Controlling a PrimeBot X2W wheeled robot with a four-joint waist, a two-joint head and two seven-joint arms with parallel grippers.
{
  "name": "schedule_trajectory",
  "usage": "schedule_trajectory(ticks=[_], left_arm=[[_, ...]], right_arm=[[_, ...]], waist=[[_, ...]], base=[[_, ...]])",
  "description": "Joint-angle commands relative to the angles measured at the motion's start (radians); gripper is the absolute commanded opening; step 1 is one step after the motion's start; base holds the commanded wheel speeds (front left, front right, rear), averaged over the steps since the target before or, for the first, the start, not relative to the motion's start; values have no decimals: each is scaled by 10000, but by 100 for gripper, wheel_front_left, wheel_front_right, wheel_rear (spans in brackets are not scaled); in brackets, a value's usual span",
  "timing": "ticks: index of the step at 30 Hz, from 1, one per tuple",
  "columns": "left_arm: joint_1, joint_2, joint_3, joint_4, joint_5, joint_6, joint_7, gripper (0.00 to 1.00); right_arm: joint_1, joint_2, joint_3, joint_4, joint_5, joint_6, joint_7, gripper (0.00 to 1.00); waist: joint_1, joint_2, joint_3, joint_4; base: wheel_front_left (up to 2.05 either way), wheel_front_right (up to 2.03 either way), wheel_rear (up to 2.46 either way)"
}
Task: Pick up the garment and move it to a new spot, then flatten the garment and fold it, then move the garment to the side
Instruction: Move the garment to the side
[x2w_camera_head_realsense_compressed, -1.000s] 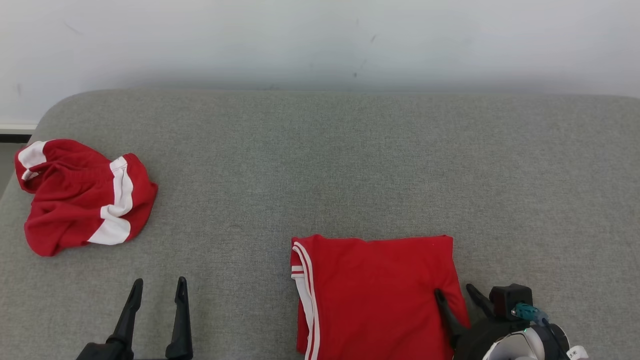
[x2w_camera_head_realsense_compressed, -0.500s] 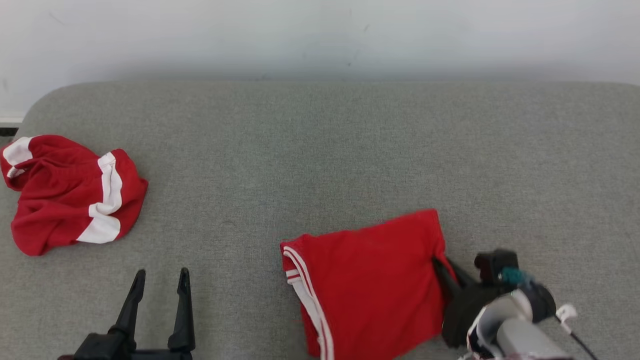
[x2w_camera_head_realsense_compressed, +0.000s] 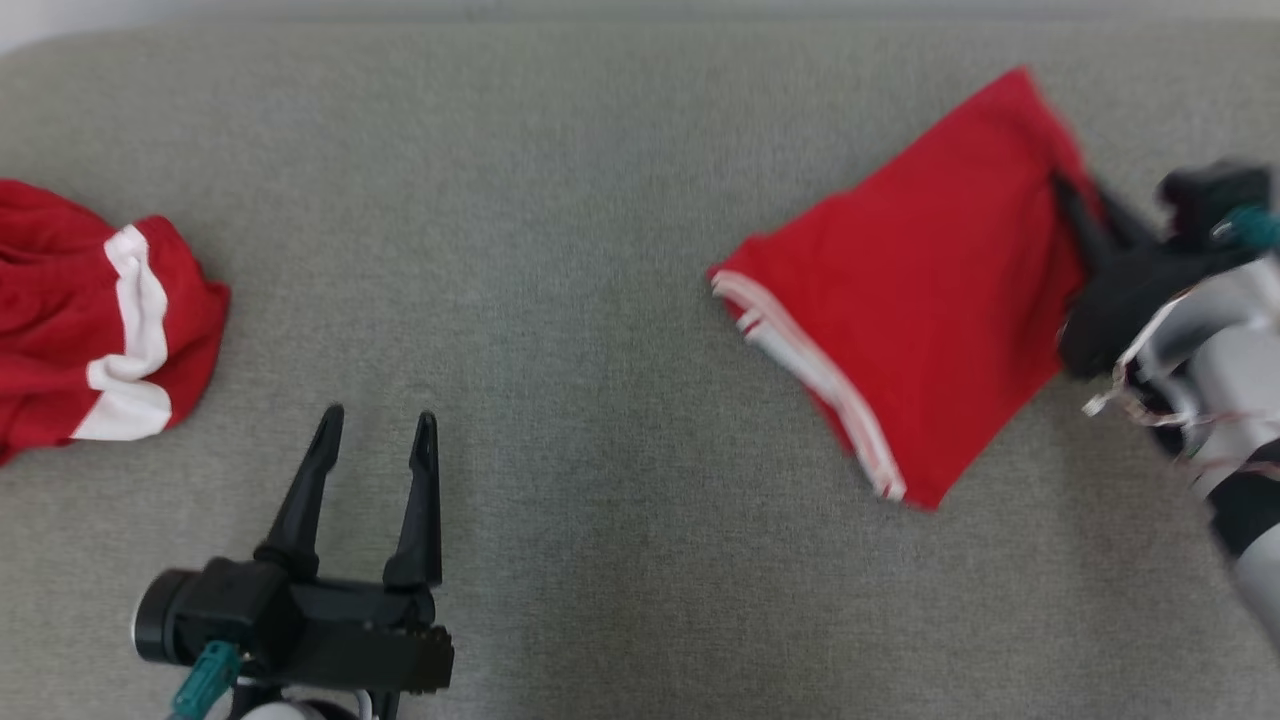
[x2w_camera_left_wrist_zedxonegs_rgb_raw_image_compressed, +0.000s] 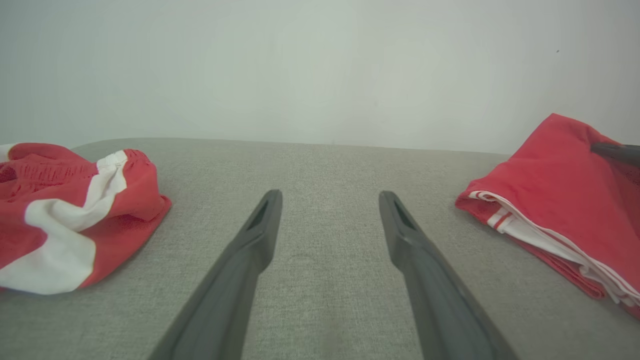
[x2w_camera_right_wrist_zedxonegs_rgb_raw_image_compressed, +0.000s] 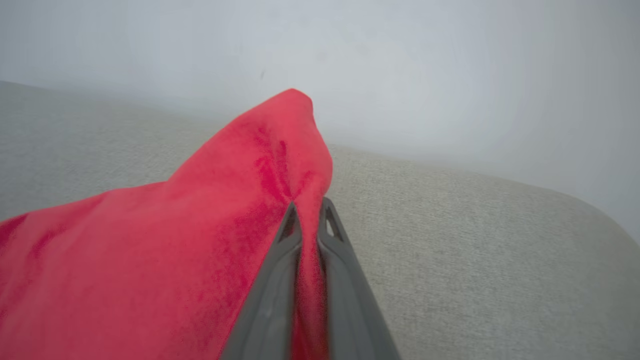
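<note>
Over toward the right edge of the grey upholstered surface (x2w_camera_head_realsense_compressed: 560, 250), the right end effector (x2w_camera_head_realsense_compressed: 1080, 195) has its two dark fingers pressed together on the edge of the folded red garment (x2w_camera_head_realsense_compressed: 900, 300), with a thin layer of cloth pinched between them. The cloth rises to a peak at that grip, and the white-striped hem points back toward the middle. That arm looks blurred. Near the front edge, the left end effector (x2w_camera_head_realsense_compressed: 380, 415) hangs with its fingers spread apart, holding nothing. A second, crumpled red-and-white garment (x2w_camera_head_realsense_compressed: 90, 320) lies at the left edge.
</note>
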Motion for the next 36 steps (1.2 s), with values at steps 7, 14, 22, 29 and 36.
schedule_trajectory(ticks=[7, 14, 22, 29, 36], left_arm=[[-1061, 168, 46, -306, 432, -167, -3, 100], [-1420, 582, 187, -588, 741, -244, -3, 100], [-1039, 678, 118, -956, 872, -248, 3, 100], [-887, 766, 217, -1324, 825, -193, 11, 100], [-993, 823, 201, -1398, 849, -156, 34, 100]], right_arm=[[-1378, -1569, -438, -434, 379, -28, 26, 0], [-1876, -2860, -837, -915, 496, -28, 174, 0], [-2223, -4023, -1221, -1359, 890, -28, 725, 0], [-2521, -4900, -1332, -1521, 1026, -28, 1331, 0], [-2911, -4979, -1228, -1326, 784, -28, 1519, 2]], waist=[[-3, -3, 2734, -1017], [-3, -3, 3399, -1802], [-3, -3, 3573, -2105], [-3, -3, 3738, -2119], [-3, -3, 3975, -2102]], base=[[0, 0, 0], [0, 0, 0], [0, 0, 0], [0, 0, 0], [0, 0, 0]])
